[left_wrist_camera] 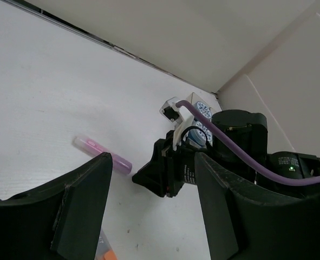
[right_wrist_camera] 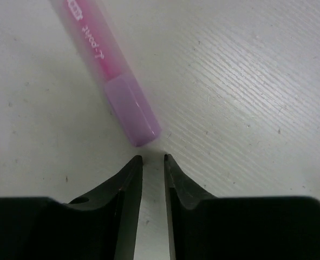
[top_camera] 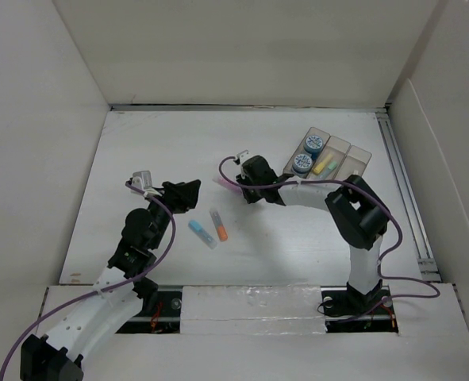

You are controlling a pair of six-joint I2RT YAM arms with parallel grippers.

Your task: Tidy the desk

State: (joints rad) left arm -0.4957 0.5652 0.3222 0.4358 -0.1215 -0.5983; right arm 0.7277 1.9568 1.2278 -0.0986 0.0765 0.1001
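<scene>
right wrist: pink highlighter (right_wrist_camera: pixel 112 73) diagonal, capped end just beyond right pincer (right_wrist_camera: pixel 153 161)

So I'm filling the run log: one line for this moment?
right gripper: jaws nearly closed, empty, beside pink marker | left gripper: open, empty | tray: partly filled

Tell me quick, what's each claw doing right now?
Left claw: open, holding nothing.
Right claw: nearly closed, holding nothing; the pink marker lies just beyond its tips.

Clear tray (top_camera: pixel 359 156) far right holding two blue-capped jars (top_camera: pixel 313 144), yellow-green marker (top_camera: pixel 324 165); blue marker (top_camera: pixel 201 233), orange marker (top_camera: pixel 218 225) mid-surface.
</scene>
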